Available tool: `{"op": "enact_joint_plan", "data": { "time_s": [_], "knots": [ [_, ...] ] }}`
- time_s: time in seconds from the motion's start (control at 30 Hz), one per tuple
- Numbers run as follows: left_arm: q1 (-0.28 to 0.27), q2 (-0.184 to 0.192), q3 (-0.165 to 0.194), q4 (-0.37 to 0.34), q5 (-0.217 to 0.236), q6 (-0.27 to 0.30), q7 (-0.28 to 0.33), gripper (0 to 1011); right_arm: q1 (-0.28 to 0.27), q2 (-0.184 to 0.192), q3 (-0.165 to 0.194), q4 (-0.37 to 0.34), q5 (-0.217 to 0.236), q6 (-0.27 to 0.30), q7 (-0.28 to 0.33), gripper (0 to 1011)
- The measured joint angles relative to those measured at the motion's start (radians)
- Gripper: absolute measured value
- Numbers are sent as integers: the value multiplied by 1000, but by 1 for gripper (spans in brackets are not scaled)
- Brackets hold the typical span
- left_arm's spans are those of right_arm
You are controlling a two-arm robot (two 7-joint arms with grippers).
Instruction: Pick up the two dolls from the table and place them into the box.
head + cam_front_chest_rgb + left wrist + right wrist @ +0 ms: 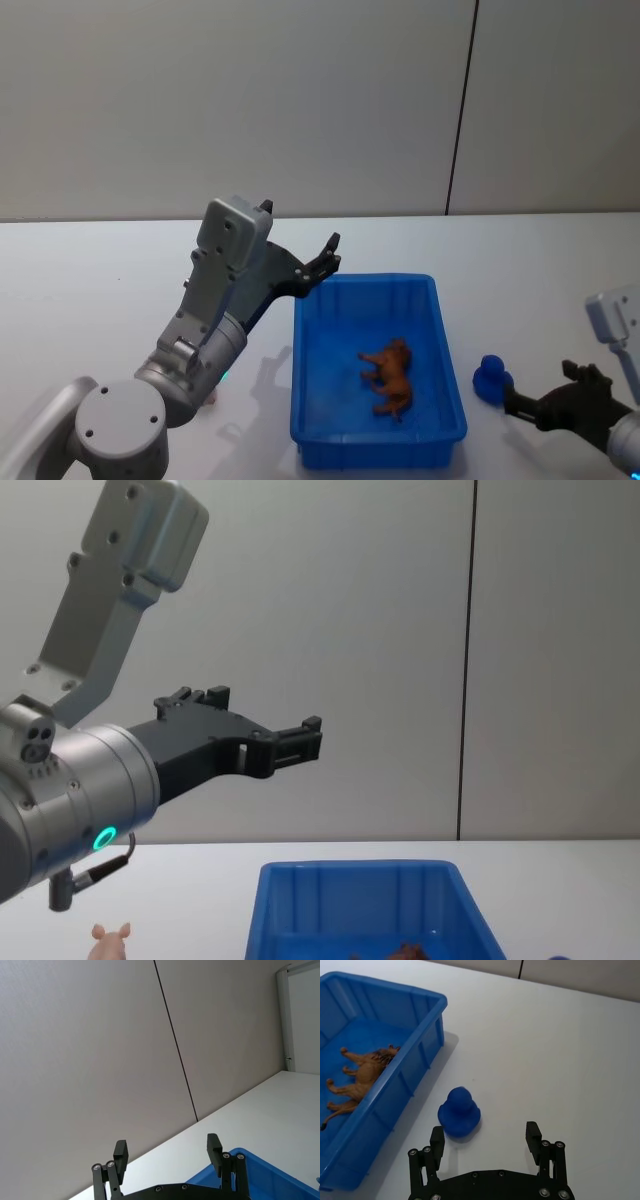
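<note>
Brown doll point(390, 377) is in the box point(310, 340); the raised, open, empty left gripper point(328, 257) must drop to the pink pig point(110, 936), right gripper point(485, 1131) moving, open and low, by the blue figure beside the box

Bright blue box point(380, 455), ribbed inner walls. Orange-brown doll point(388, 376) inside. Pale pink pig doll point(110, 943). Dark blue small figure point(459, 1112) beside box. Plain white worktop point(100, 270).
</note>
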Motion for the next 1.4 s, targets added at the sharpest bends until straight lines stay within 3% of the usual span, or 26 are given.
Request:
{"op": "enact_joint_plan", "data": {
  "time_s": [0.23, 0.87, 1.4],
  "knots": [
    [0, 0, 0, 0, 0, 0, 0, 1001, 20, -13, -15, 25, -23, 28, 28, 1001],
    [0, 0, 0, 0, 0, 0, 0, 1001, 114, -73, -54, 123, -91, 28, 74, 1001],
    [0, 0, 0, 0, 0, 0, 0, 1001, 163, -111, -69, 188, -97, 121, 68, 979]
  ]
}}
